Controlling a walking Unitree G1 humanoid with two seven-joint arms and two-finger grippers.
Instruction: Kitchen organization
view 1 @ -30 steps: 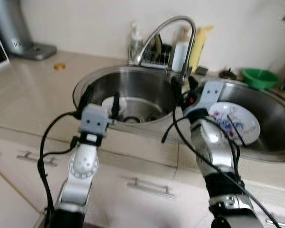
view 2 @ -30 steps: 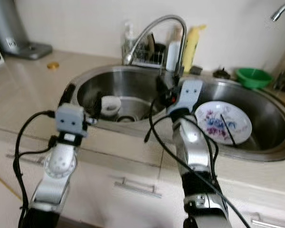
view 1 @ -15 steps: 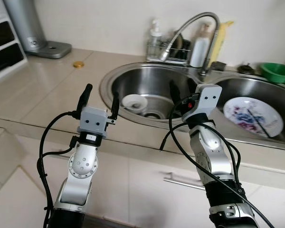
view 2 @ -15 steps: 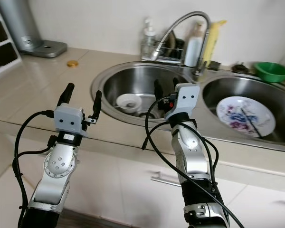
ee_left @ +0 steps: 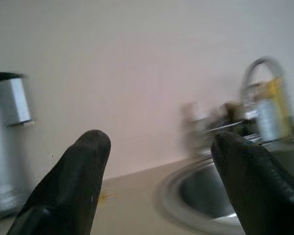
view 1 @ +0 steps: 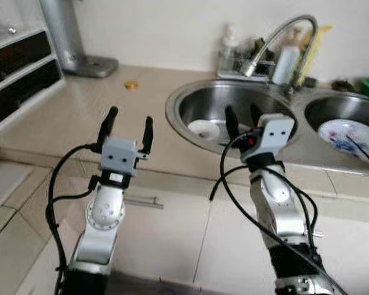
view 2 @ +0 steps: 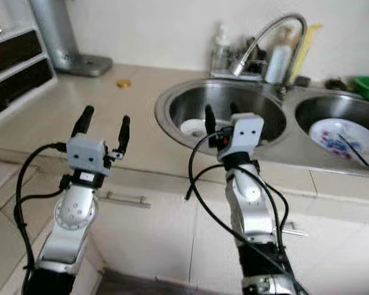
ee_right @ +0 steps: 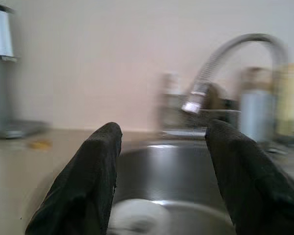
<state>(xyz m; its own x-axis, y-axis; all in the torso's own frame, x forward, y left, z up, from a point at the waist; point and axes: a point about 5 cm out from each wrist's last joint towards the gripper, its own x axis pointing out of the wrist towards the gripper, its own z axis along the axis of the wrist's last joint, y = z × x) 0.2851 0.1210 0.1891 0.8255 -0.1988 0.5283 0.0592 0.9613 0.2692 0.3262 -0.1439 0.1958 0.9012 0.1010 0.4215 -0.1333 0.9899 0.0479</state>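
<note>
The landmark here is the round stainless-steel left sink basin [view 1: 234, 114], sunk into the beige tiled surface [view 1: 80, 117]. A small white bowl [view 1: 203, 129] lies on the basin floor, close to the near wall. In the second basin, to the right of the first, sits a white plate with a blue-and-purple flower pattern [view 1: 349, 136] with a dark stick-like utensil lying across it. A curved steel gooseneck faucet [view 1: 281, 37] rises behind the left basin, beside a wire rack of bottles, and a small gold-coloured lid [view 1: 131, 84] rests on the surface to the basin's left.

The left gripper [view 1: 128, 124] is raised in front of the surface, left of the basin, its fingers spread wide and holding nothing. The right gripper [view 1: 241, 117] is raised at the basin's front rim, fingers likewise wide and empty.

Judging from this, the robot is at the approach step, with nothing grasped yet. The next move probably calls for stepping closer to the basin and reaching a gripper down to the white bowl, or across to the plate.
</note>
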